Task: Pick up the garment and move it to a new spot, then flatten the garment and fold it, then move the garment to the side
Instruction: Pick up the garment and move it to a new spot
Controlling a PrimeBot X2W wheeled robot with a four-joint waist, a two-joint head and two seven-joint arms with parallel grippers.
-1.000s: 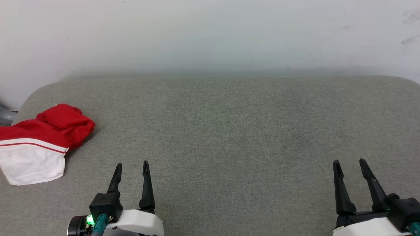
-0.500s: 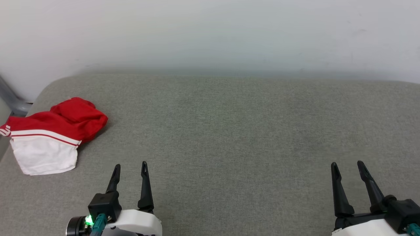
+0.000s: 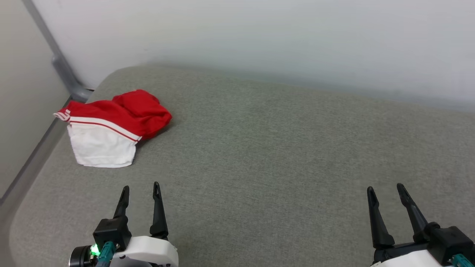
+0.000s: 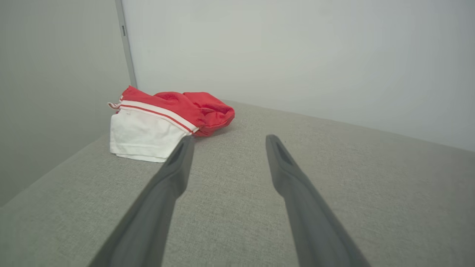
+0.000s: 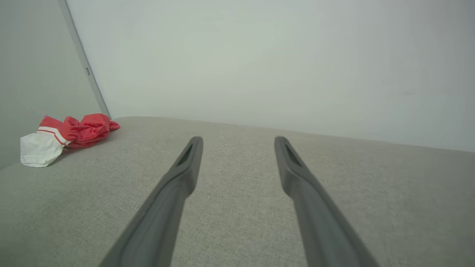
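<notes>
In the head view, a desk [image 3: 282,155] covered in grey woven fabric, with rounded corners, is seen against a plain pale wall [image 3: 259,37]. A grey post [image 3: 63,66] is seen slanting up at the left. The shirt [image 3: 111,124] is found crumpled near the desk's far left corner, red cloth heaped behind a white sleeve with striped trim. The left hand [image 3: 141,186] and the right hand [image 3: 385,187] are held open and empty over the near side, well apart from the shirt. Since the earlier frame the camera has been turned leftward, so the shirt is shown nearer the middle.
</notes>
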